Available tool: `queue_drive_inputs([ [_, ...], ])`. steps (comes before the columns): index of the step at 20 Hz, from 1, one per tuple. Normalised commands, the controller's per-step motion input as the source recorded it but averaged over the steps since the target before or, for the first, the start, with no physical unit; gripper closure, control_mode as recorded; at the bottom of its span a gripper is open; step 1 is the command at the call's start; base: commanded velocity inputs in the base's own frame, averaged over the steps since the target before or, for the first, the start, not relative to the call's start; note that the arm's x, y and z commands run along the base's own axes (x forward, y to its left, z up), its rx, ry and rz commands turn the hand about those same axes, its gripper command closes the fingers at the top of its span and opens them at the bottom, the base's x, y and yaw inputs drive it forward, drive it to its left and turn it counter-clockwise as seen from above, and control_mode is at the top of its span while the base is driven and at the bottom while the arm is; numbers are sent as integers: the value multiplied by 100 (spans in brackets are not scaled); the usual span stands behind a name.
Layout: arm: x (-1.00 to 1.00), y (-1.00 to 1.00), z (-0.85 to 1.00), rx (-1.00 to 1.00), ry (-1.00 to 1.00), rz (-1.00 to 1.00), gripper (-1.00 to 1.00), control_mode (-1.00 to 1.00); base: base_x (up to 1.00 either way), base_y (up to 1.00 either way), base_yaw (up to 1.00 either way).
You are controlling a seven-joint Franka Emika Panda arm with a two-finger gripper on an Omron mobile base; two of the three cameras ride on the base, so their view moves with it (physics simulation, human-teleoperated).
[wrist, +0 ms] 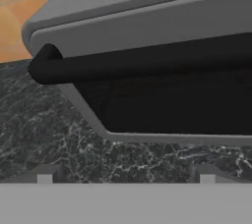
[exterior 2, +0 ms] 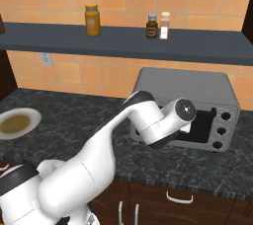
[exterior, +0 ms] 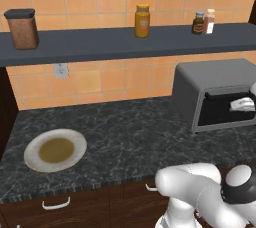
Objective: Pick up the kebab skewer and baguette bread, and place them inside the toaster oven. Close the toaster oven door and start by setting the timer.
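My hand (wrist: 126,176) hangs wide and empty right before the oven (exterior 2: 188,91) door (wrist: 172,95), square to its handle (wrist: 138,63), so I can work it; plate (exterior: 55,150) sits bare, well apart

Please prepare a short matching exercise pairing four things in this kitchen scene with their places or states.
Things:
1. plate
2. yellow jar
3. toaster oven door
4. tool

Places or states:
A. on the shelf
B. closed, handle bar along its top
C. on the counter, left
D. open, in front of the door

Pairs: 1-C, 2-A, 3-B, 4-D
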Motion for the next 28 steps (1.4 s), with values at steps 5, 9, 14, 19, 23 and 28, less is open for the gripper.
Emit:
queue_drive_inputs([
  [5, -56, -52, 1, -6, 0, 0, -100, -100, 0, 0, 0],
  [9, -39, -69, 0, -8, 0, 3, -100, -100, 0, 0, 0],
  [14, -25, -84, 0, -11, -1, 9, -100, -100, 0, 0, 0],
  [19, -3, -79, 0, -9, -3, 18, -100, -100, 0, 0, 0],
  [23, 7, -53, 0, -6, -6, 19, -100, -100, 0, 0, 0],
  [28, 12, -23, 0, 1, -29, 10, -100, -100, 0, 0, 0],
])
